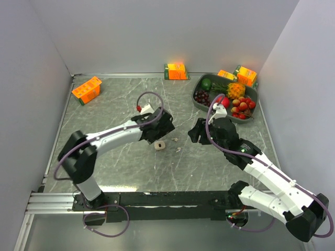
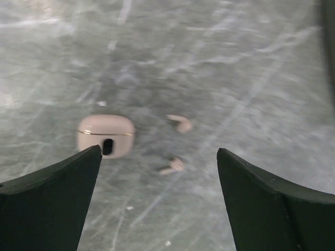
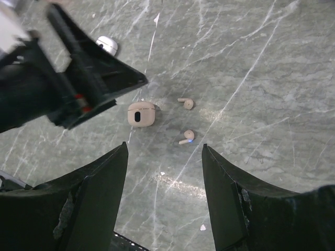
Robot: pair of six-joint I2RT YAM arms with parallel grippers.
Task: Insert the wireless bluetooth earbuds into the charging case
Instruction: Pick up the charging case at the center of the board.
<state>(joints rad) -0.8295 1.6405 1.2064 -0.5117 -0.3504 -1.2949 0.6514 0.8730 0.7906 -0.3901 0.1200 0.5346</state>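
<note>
The charging case (image 2: 104, 135) is set on the worktop (image 1: 120, 99) just ahead of the left claw (image 2: 158, 150); two earbuds (image 2: 180, 124) are laid between it and the right claw (image 3: 165, 147).

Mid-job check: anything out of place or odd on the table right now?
Two earbuds lie loose on the table beside the charging case, apart from it and from each other. The case lid looks shut. Nothing appears spilled or damaged.

The charging case (image 3: 141, 114) is a small, rounded, pale-beige box with a dark oval mark on its face, lying on the grey marbled table (image 3: 251, 78). One tiny beige earbud (image 3: 185, 103) and a second earbud (image 3: 187, 137) lie loose near it, touching neither the case nor each other.
</note>
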